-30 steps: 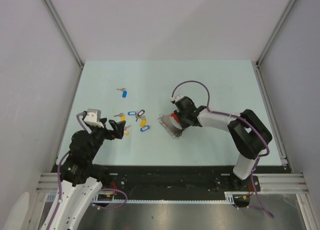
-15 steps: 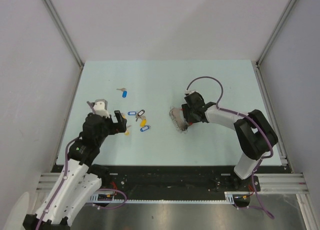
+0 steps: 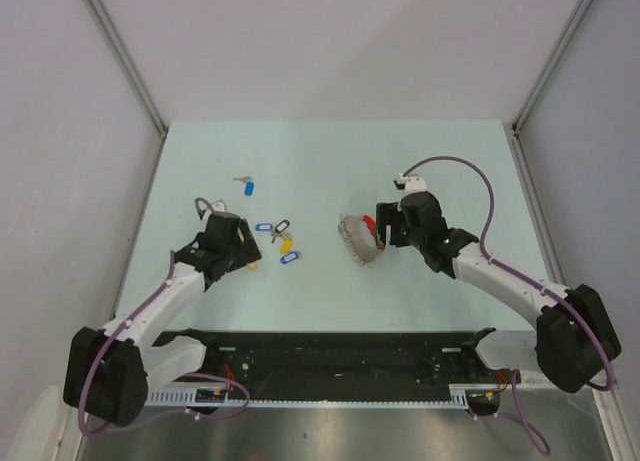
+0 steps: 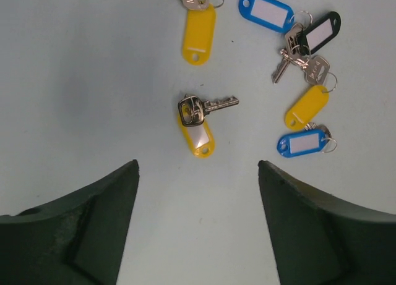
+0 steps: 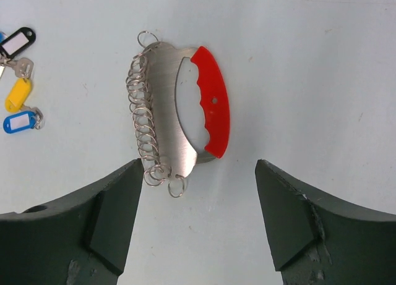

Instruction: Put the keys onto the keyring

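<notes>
Left gripper (image 4: 198,169) is hovering wide open and empty over a yellow-tagged key (image 4: 197,121), among the keys (image 3: 287,246) lying left of the keyring (image 5: 167,106); I'm holding the right gripper (image 5: 197,166) spread, empty, above the keyring, readying both for grasps.

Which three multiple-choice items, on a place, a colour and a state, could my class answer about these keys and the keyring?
1. Seen from above, the keyring lies: A) on top of the clustered keys; B) apart from them, on the right pincer's side; C) in the far left corner.
2. The keyring's handle is: A) green; B) red; C) black.
3. The left pincer is: A) shut on a key; B) shut on the keyring; C) open, holding nothing.
Answers: B, bare table separates keyring and keys; B, the right wrist view shows red plastic; C, its fingers stand wide apart, gripping nothing.
</notes>
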You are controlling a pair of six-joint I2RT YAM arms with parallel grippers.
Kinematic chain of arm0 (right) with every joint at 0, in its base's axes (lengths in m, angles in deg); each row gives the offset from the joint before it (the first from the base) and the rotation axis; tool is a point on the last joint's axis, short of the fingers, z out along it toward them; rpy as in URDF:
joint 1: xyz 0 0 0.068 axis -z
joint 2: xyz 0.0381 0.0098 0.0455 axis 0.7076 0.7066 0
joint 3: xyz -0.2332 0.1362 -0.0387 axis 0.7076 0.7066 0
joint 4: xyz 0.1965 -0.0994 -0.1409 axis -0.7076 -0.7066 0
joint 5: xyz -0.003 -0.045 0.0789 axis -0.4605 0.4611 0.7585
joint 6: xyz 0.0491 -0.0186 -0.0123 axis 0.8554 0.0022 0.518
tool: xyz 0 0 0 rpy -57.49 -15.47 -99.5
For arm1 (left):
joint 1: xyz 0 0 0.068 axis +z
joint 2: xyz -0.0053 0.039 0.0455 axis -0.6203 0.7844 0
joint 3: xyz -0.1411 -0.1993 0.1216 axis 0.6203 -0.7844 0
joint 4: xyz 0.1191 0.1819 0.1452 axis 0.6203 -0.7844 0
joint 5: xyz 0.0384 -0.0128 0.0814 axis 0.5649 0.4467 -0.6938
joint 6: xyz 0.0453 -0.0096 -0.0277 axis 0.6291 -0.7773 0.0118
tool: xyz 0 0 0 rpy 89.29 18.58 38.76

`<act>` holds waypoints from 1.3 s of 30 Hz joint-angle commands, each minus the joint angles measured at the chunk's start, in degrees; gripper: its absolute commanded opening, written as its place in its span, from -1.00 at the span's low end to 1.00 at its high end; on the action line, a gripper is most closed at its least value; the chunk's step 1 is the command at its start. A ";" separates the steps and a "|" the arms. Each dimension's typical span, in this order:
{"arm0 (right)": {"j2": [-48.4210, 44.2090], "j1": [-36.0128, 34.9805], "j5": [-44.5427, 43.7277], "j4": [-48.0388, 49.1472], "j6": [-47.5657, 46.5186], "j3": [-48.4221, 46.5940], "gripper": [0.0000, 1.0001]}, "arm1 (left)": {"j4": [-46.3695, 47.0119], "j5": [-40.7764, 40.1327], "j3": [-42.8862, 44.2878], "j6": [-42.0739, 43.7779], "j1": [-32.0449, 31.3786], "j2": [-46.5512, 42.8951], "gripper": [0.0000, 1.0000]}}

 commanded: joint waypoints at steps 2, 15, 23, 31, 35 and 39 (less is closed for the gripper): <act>-3.66 0.23 0.25 6.55 1.11 3.66 0.56 | 7.35 -2.37 1.84 -4.84 -0.13 6.43 0.37; -1.73 0.58 3.94 9.01 1.46 6.03 0.55 | 9.47 -4.04 6.41 -3.08 -0.22 18.66 -0.24; -0.68 0.49 5.87 10.68 1.03 6.03 0.55 | 9.20 -6.06 7.11 -2.11 -0.22 22.09 -0.31; 0.91 0.49 7.28 11.39 0.85 6.03 0.54 | 9.82 -5.80 7.64 -0.71 -0.22 23.77 -0.61; 1.08 0.49 7.90 11.47 0.50 6.03 0.54 | 8.86 -5.27 7.99 0.52 -0.39 22.54 -0.87; 0.73 0.49 7.90 11.30 0.50 6.03 0.54 | 7.54 -4.65 9.04 2.71 -2.15 19.99 -0.99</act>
